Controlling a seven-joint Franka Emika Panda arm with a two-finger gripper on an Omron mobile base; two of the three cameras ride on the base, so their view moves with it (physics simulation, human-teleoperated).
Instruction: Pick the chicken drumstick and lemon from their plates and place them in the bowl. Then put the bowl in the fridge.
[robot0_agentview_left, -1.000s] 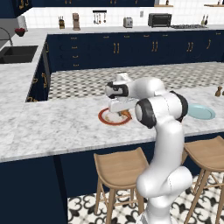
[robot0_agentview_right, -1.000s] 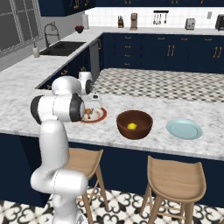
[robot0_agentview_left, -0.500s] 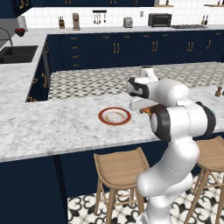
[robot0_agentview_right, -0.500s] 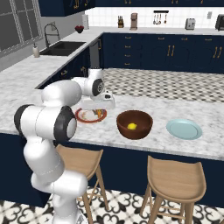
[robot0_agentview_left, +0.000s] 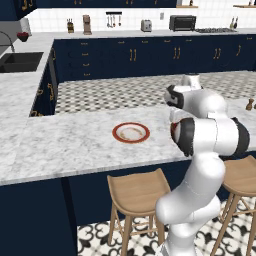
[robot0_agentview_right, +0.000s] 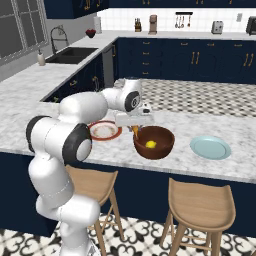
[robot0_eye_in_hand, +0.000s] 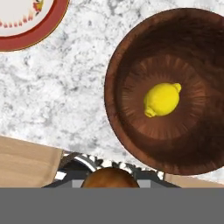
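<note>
Carrying the chicken drumstick (robot0_agentview_right: 135, 131), the gripper (robot0_agentview_right: 136, 129) is clenched on it just beside the bowl (robot0_agentview_right: 154, 142), at the rim. The lemon (robot0_eye_in_hand: 162, 99) lies inside the bowl. The drumstick looks light, stiff, perhaps greasy; gripping its thick middle seems safest.

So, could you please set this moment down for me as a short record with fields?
bowl: dark wooden bowl on the marble counter, upright
lemon: lemon lies inside the bowl
chicken drumstick: chicken drumstick in the pincer, beside the bowl's rim, not yet in it
red-rimmed plate: red-rimmed plate bare, left of the bowl
blue plate: blue plate bare, right of the bowl
pincer: shut on the drumstick
</note>
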